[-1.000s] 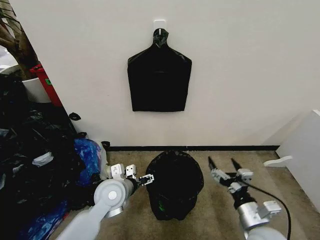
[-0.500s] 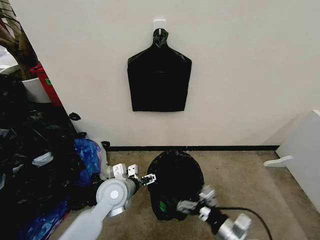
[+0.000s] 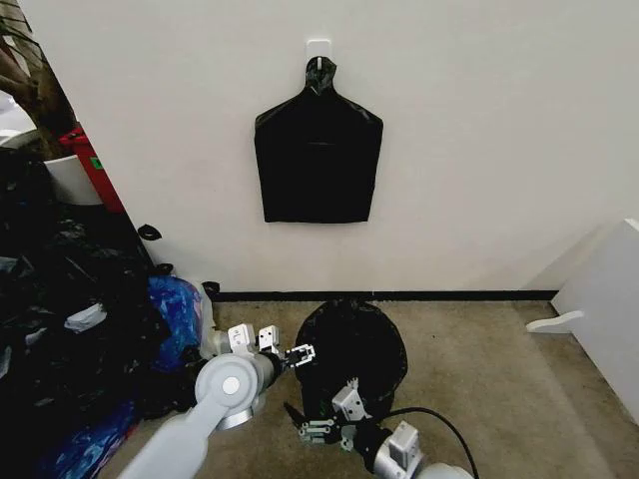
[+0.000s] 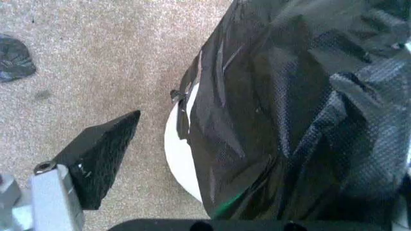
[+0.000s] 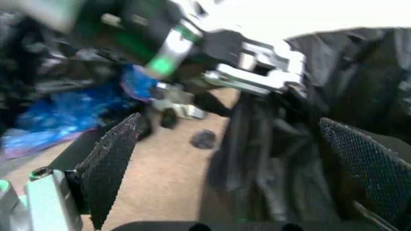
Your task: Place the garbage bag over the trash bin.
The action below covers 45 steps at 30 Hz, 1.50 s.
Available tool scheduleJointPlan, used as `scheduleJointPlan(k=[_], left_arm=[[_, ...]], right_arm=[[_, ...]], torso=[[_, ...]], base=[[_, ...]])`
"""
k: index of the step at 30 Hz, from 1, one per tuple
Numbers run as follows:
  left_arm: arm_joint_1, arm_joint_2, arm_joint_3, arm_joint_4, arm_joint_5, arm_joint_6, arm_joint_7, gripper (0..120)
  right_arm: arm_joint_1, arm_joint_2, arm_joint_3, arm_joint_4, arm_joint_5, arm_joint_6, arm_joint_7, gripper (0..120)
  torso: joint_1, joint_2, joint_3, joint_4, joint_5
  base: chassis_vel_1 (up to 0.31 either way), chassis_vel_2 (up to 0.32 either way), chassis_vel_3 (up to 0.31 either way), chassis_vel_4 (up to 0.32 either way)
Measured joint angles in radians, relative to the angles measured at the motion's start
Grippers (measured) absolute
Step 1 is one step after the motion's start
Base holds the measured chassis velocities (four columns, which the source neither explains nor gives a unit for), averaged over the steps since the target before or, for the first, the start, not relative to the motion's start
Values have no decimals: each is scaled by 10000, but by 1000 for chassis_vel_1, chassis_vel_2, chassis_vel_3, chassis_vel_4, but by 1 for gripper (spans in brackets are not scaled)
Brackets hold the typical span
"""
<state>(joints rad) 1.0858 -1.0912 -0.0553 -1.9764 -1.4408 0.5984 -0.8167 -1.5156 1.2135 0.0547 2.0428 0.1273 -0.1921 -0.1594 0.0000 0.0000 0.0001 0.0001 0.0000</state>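
Note:
The garbage bag [image 3: 354, 349] is draped over the trash bin by the wall and covers it almost to the floor. A strip of the trash bin's white wall [image 4: 180, 159] shows under the bag's edge [image 4: 282, 120]. My left gripper [image 3: 298, 353] is at the bin's upper left side. It is open, with one finger [image 4: 103, 154] outside the wall and the other [image 4: 376, 115] against the crinkled plastic. My right gripper [image 3: 319, 404] hangs low in front of the bin, open, its fingers [image 5: 109, 163] spread beside the bag [image 5: 301, 159].
A flat black bag pack [image 3: 318, 165] hangs on a wall hook above the bin. A heap of black and blue bags [image 3: 80, 349] fills the left side. White furniture [image 3: 609, 309] stands at the right. A small black scrap [image 4: 13, 57] lies on the carpet.
My right arm has swung from the bin's right side down and across to its front, ending low and left of centre. The left gripper has barely shifted.

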Motion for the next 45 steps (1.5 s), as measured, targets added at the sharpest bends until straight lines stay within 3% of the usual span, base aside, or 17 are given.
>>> scheduleJointPlan(k=[8,23,45], left_arm=[[-3,-58,28,40,-2,-21,-17,100],[-88,-296,99,170,27,-52,-17,100],[-163,-254,8,-205,-383,-132,-159,100]], right_arm=[[205,117,-262,-96,442,-821,1090,100],[685,301,-1161,-716,151,-682,1336,100],[891,239,-1247,-1284,-83,-652,1292,100]], torso=[[0,0,0,-1,-1],[0,0,-1,-1,0],[0,0,-1,-1,0]], base=[[0,0,0,0],[0,0,0,0],[0,0,0,0]])
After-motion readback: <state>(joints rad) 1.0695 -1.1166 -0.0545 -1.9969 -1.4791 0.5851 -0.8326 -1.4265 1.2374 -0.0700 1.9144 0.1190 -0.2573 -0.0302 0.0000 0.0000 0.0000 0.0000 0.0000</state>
